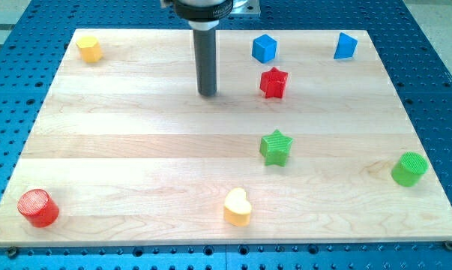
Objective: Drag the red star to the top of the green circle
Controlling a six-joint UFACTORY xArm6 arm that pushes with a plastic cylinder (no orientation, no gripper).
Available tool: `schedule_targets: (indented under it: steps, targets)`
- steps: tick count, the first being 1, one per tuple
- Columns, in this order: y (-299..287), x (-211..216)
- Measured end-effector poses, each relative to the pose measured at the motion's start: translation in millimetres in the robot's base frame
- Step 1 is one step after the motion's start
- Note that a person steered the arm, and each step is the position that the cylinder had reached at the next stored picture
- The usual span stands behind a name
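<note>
Our tip (208, 94) carries no jaws to open or close, so it holds nothing; it is a plain dark rod resting on the wooden board (136, 150) in the upper middle, a little below the top edge. It touches no block. The red star (273, 82) lies near it toward the view's right, with a clear gap of bare wood between them, at about the same height on the board.

Just above the red star, close to the top edge, we see a blue cube (264, 48), and further along that edge toward the top right corner sits a second blue block (345, 46), its shape hard to make out. Below the red star, near the board's middle, lies a green star (276, 147). The green circle (409, 169) stands well apart from the red star, by the right edge in the lower half.

Along the bottom edge we find a yellow heart (237, 207) near the middle and a red circle (38, 208) in the bottom left corner. A yellow block (89, 49), roughly hexagonal, sits in the top left corner.
</note>
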State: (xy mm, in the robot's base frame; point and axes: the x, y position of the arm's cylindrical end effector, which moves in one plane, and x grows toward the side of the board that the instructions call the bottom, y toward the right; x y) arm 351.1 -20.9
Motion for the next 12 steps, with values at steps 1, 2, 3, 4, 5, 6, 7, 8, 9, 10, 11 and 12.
schedule_targets:
  steps: [1,2,3,4,5,6,7,8,9,10,11,12]
  targets:
    - [30.8,-1.7]
    - [93.5,-0.5]
    - [141.8,18.1]
    - [181.8,27.0]
    - [222.2,28.3]
    - [247.2,29.5]
    - [247.2,13.1]
    - [257.1,-37.1]
    - [284.2,-53.0]
    - [286.4,-22.1]
    - [286.4,11.2]
    - [282.9,47.5]
